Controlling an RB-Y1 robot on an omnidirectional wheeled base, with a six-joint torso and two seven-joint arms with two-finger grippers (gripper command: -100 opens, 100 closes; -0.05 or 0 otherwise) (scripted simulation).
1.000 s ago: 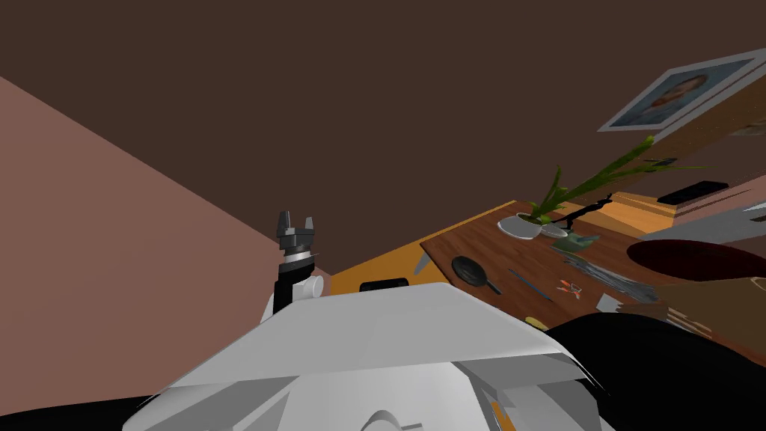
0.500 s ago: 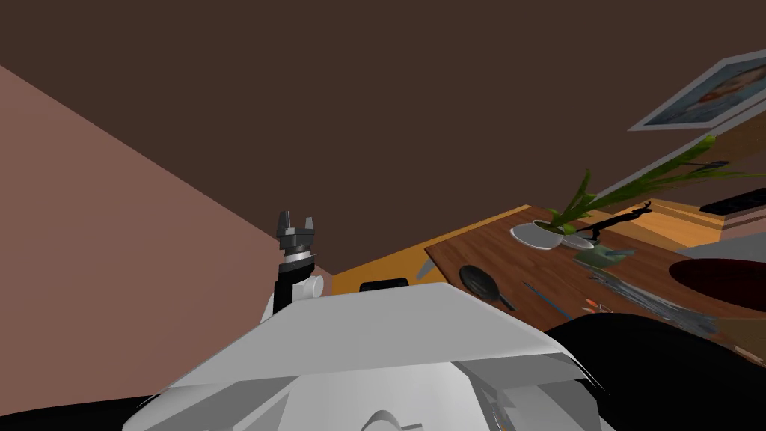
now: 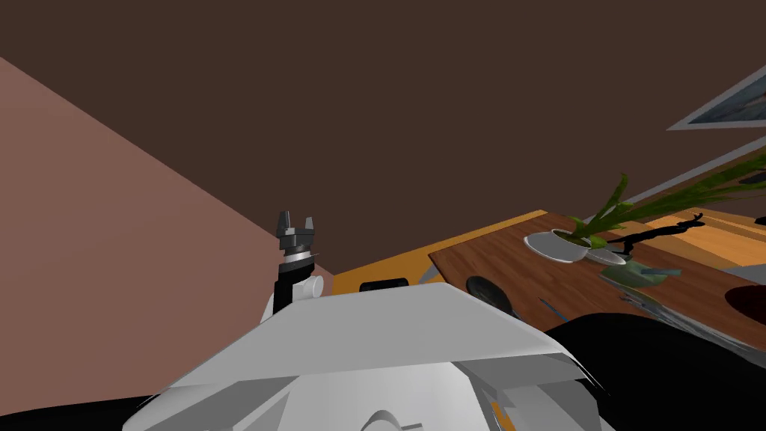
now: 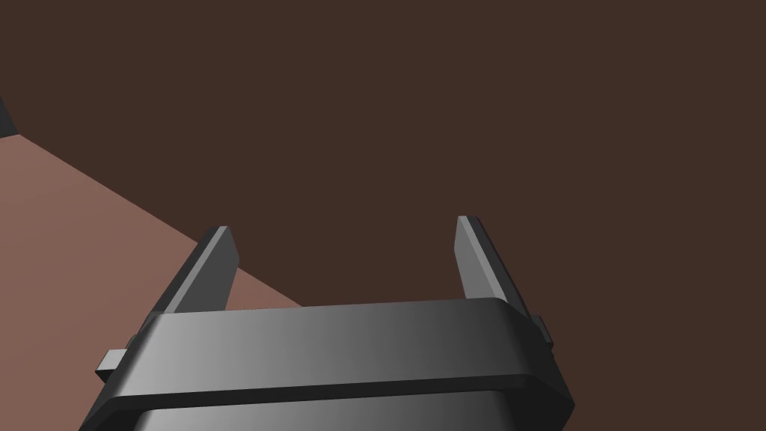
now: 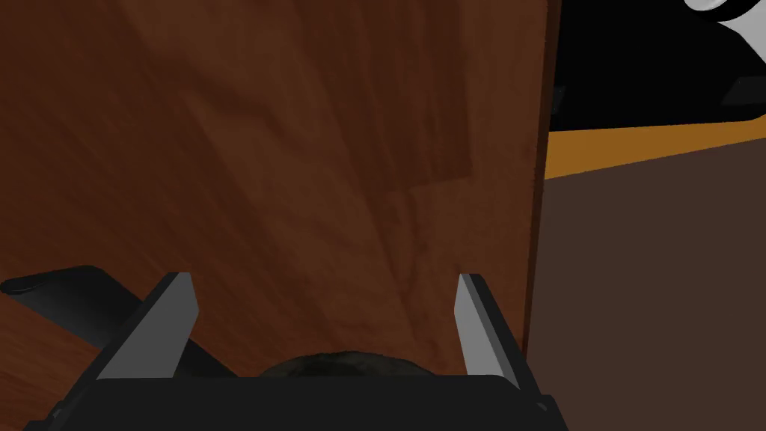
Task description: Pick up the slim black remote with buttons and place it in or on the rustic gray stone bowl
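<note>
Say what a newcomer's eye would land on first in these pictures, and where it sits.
The leafy green plant in its white pot stands out on the wooden table, off to my right. To its left, my left claw shows open against a plain dark brown surface. My right claw hangs open close over that table.

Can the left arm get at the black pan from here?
Probably not: left gripper is raised, open, well clear of the table; the pan lies there on my right.
</note>
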